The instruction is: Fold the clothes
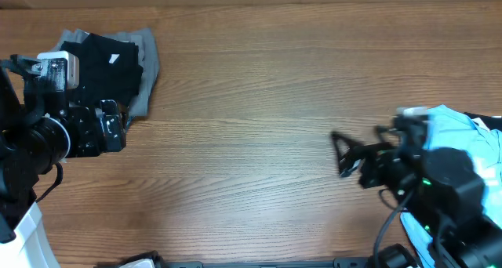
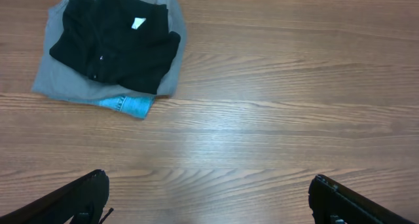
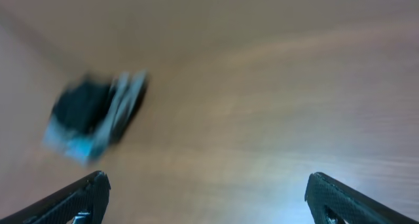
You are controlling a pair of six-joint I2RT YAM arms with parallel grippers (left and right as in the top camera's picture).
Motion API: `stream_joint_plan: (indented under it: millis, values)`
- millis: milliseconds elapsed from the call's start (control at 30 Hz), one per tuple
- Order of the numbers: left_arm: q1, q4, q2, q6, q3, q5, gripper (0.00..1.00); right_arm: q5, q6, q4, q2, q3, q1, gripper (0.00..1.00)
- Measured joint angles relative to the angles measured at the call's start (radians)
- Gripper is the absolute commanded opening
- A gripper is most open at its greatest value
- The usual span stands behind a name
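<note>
Both claws stand wide open, with nothing between their fingers. The left claw [image 2: 209, 203] hangs over the worktop [image 2: 281, 86]. Ahead of it and off to its left, a folded black garment [image 2: 114, 40] lies on top of a grey piece [image 2: 65, 86]. A corner of denim [image 2: 129, 107] pokes out at the edge nearest the claw. The right claw [image 1: 343, 153] points across the worktop toward that pile, well apart from it, and its own wrist view is blurred. Behind this claw, beside its arm, lies a rumpled light-blue tee [image 1: 459, 131].
</note>
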Motion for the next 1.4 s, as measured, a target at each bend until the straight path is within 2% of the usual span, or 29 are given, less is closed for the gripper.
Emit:
stream_joint_plan:
  millis: [200, 300, 567, 1000, 1400]
  values:
    - [0.000, 0.000, 0.001, 0.000, 0.000, 0.000, 1.00, 0.064, -0.030, 0.097, -0.218, -0.148, -0.216, 1.00]
    - [0.000, 0.000, 0.001, 0.000, 0.000, 0.000, 1.00, 0.002, -0.161, 0.167, -0.368, -0.307, -0.294, 1.00]
    - [0.000, 0.000, 0.002, 0.000, 0.000, 0.000, 1.00, -0.147, -0.261, 0.224, -0.631, -0.624, -0.380, 1.00]
    - [0.000, 0.000, 0.002, 0.000, 0.000, 0.000, 1.00, -0.224, -0.279, 0.451, -0.660, -0.924, -0.380, 1.00]
    - [0.000, 0.000, 0.002, 0.000, 0.000, 0.000, 1.00, -0.227, -0.280, 0.482, -0.660, -0.931, -0.380, 1.00]
